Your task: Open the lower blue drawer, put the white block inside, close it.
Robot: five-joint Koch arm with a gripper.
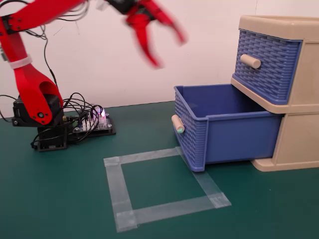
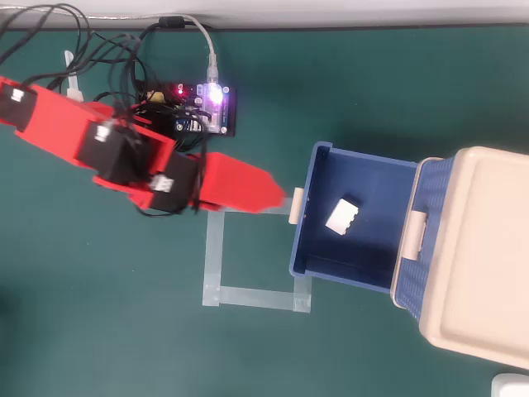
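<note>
One white block [image 2: 340, 217] lying inside the pulled-out lower blue drawer [image 1: 227, 130]; drawer's teal-tipped peg handle [image 1: 177, 124] below and right of the raised gripper [image 1: 167, 52], jaws spread, empty.

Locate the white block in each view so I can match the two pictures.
Fixed view: not visible; the front wall of the lower blue drawer hides the drawer's floor.
Overhead view: the white block lies inside the open drawer, near the middle of its floor.
Shared landmark: the tape square in front of the drawer.
</note>
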